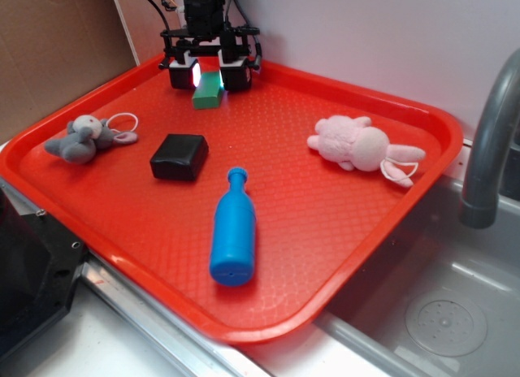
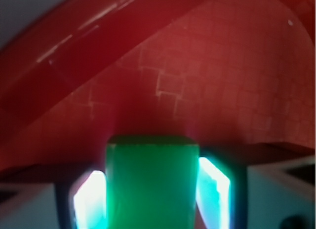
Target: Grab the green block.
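The arm hangs straight down at the far corner of the red tray (image 1: pixel 382 223), wrist vertical, gripper (image 1: pixel 210 73) lowered right to the tray floor. The green block (image 1: pixel 208 91) sits between the spread fingers (image 1: pixel 184 73), its far end tucked between them and its near end poking toward us. From the wrist view the block (image 2: pixel 152 184) fills the gap, a glowing pad on each side with a slim gap either way; no firm squeeze. Nearer us lie a black box (image 1: pixel 179 157), a blue bottle (image 1: pixel 233 231), a grey plush (image 1: pixel 80 139) and a pink plush bunny (image 1: pixel 361 145).
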